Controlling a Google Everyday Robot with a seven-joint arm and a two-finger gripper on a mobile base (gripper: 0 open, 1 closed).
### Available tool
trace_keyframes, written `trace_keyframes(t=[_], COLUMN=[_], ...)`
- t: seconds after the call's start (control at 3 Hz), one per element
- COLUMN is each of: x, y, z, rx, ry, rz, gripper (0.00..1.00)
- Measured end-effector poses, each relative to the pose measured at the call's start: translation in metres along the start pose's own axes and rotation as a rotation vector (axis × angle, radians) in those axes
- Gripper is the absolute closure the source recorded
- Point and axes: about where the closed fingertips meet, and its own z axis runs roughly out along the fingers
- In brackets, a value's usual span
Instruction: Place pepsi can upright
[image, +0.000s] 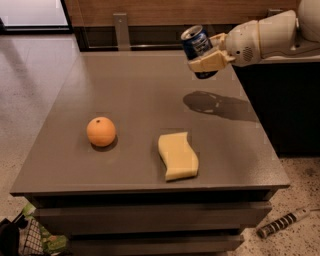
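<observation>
The pepsi can (196, 44), dark blue with a silver top, is held in the air above the far right part of the grey table (140, 95). It is nearly upright, tilted a little to the left. My gripper (206, 56) comes in from the right on a cream arm and is shut on the can, with one finger (207, 62) across its lower side. The can's shadow falls on the table below and to the right of it.
An orange (101, 131) sits on the table at the front left. A yellow sponge (177, 155) lies at the front middle. A dark counter stands to the right of the table. A striped handle (282, 223) lies on the floor at the front right.
</observation>
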Motion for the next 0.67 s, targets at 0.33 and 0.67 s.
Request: trace_keyframes(t=[0.33, 0.67], x=[-0.006, -0.009], y=[0.003, 0.011], z=[0.029, 0.045], rx=[-0.106, -0.163], ry=[-0.038, -0.067], rz=[0.029, 0.055], gripper=[1.0, 1.0])
